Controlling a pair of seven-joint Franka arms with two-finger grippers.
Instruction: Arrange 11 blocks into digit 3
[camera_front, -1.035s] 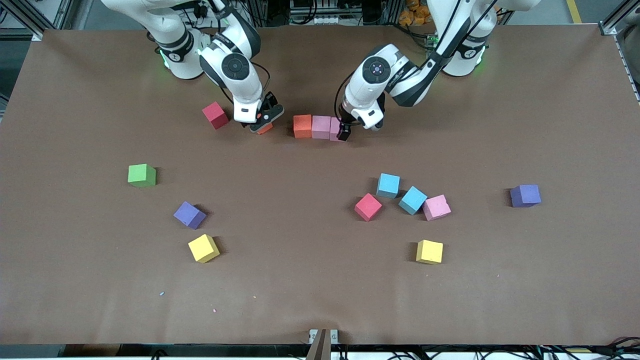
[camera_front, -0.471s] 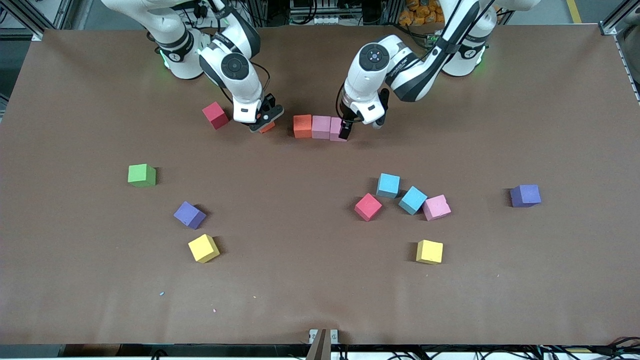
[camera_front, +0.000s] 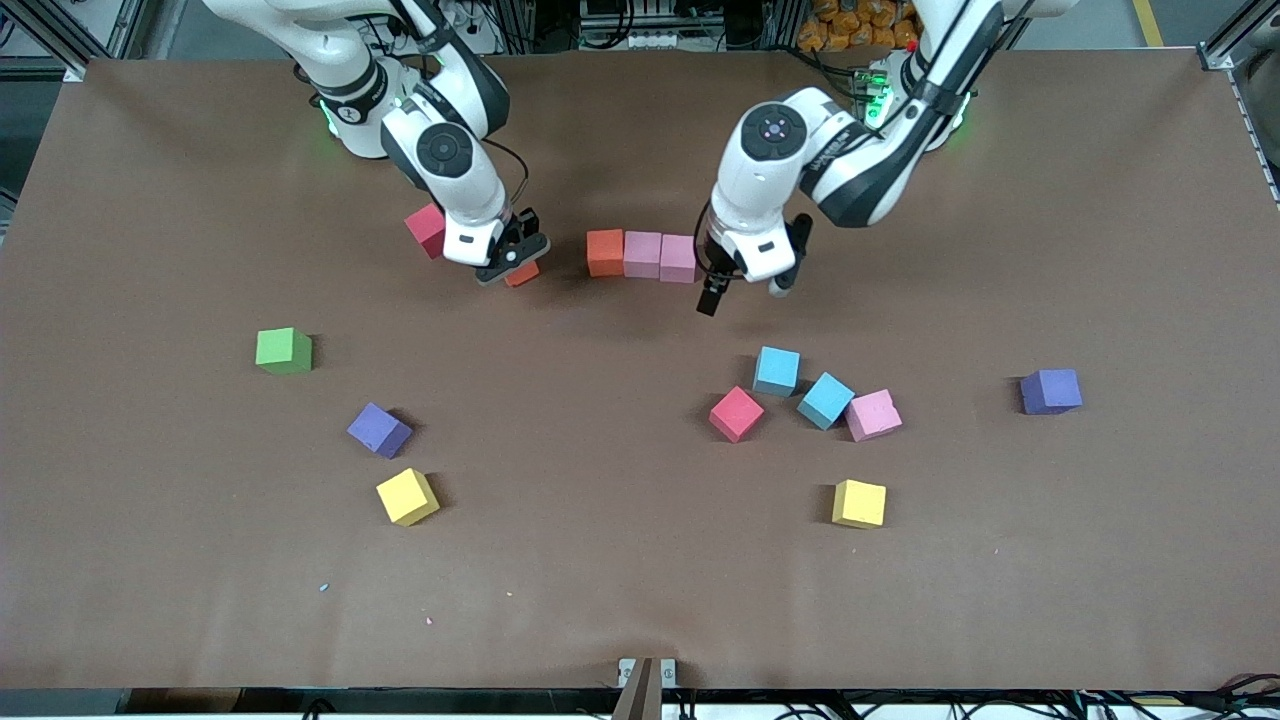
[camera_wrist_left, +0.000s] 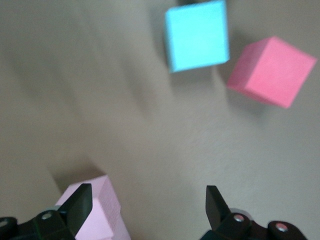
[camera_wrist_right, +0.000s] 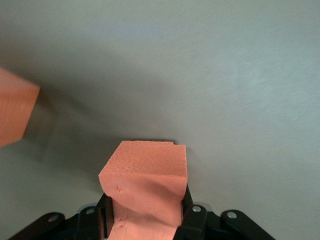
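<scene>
The right pincer (camera_front: 512, 262) grips an orange block (camera_wrist_right: 145, 192); its wrist view shows the foam squeezed, which the front view hides. The left pincer (camera_front: 745, 296) hangs open (nothing between its fingers) over bare table (camera_front: 600, 560), beside the row of orange block (camera_front: 605, 252) and two pink blocks (camera_front: 660, 255).

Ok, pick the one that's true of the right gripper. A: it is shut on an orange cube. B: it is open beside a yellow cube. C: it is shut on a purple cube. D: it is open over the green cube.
A: the right wrist view shows the right gripper closed on the orange cube, squeezing its sides in, near the three-cube row.
</scene>
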